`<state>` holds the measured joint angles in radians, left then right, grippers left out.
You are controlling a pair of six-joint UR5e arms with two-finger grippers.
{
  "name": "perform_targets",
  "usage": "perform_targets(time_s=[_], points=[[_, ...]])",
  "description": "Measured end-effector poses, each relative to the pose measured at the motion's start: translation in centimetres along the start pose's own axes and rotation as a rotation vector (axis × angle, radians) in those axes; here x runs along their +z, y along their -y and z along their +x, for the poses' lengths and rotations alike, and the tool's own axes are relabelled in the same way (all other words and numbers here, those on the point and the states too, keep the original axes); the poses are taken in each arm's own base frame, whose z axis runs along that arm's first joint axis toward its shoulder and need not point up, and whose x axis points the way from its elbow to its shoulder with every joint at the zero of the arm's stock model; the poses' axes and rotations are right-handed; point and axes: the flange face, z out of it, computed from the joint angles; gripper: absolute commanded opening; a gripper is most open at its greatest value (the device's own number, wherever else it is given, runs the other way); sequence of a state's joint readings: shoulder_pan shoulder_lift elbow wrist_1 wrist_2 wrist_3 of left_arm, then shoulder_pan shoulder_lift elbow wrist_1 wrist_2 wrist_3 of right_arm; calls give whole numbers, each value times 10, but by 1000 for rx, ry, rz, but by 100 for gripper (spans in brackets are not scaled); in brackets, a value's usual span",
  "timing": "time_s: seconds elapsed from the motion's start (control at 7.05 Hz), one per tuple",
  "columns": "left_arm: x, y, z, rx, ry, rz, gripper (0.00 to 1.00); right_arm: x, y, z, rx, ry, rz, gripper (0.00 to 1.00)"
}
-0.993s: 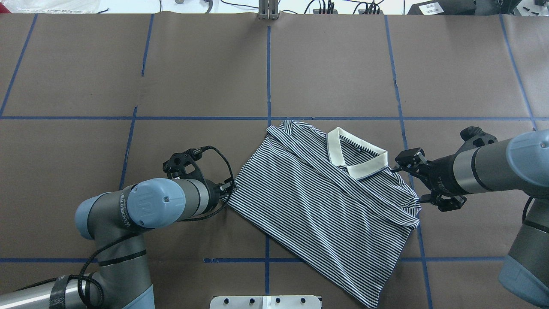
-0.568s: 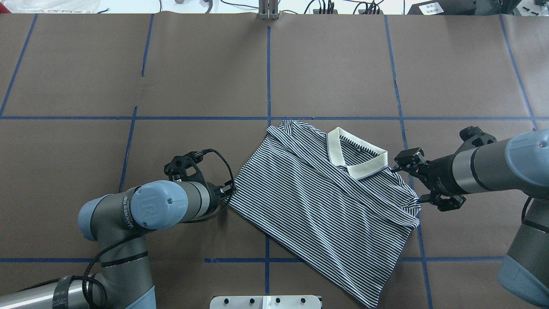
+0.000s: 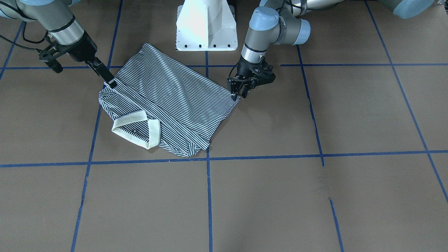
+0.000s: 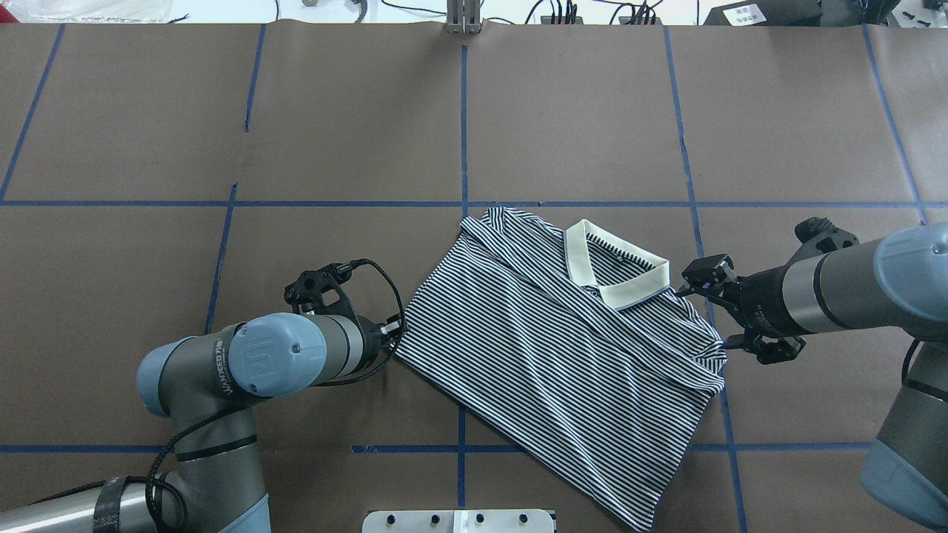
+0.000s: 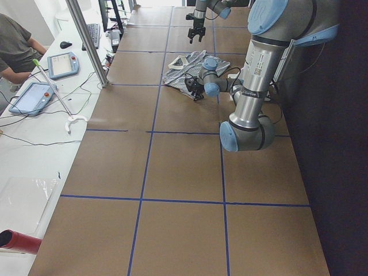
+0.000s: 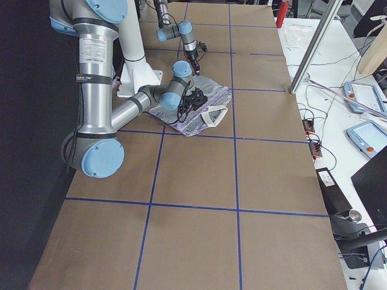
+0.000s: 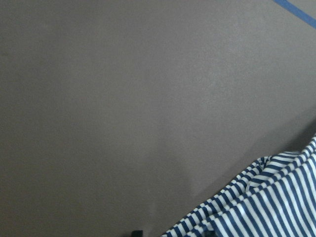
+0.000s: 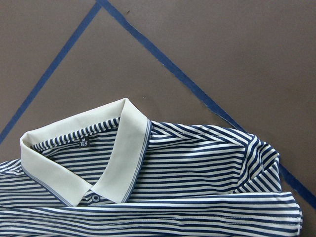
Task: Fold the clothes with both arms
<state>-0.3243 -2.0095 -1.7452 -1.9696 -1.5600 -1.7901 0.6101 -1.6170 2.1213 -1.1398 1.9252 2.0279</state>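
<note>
Striped polo shirt (image 4: 548, 355) lying folded and askew on the brown table (image 4: 592, 111), near the robot's base, cream collar (image 4: 618, 277) toward the right arm. Left gripper (image 3: 239, 93) low at the shirt's corner on the left arm's side, jaws narrowly parted about the fabric edge. Right gripper (image 3: 111, 83) touching the shoulder beside the collar; its jaw state cannot be told.

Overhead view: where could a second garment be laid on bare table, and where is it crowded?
Free: the far table beyond the crosswise blue tape line; also the patch outside the left arm. Crowded: the near middle, where the polo shirt lies between left tool and right tool.
</note>
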Motion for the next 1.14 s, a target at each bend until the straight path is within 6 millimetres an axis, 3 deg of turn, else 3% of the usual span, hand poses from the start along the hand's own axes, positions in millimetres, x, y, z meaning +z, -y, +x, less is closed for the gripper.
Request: perform_targets(time_s=[0.28,0.43,0.57,0.71,0.99,1.14], points=[[-2,0,2,0,-3,0,0,0,0,1,1,-1,1,100],[-15,5,8,6,-14,7,0,0,0,1,0,-1,0,100],[-40,19,16,51,-37,24,0,-1,0,1,1,0,0,100],[-61,41,19,129,-47,58,0,-3,0,0,0,5,-2,100],[-63,98,18,207,-15,138,0,-6,-1,-2,-3,14,-7,100],[-60,135,29,225,-10,189,0,-6,-2,-3,-4,18,-7,100]])
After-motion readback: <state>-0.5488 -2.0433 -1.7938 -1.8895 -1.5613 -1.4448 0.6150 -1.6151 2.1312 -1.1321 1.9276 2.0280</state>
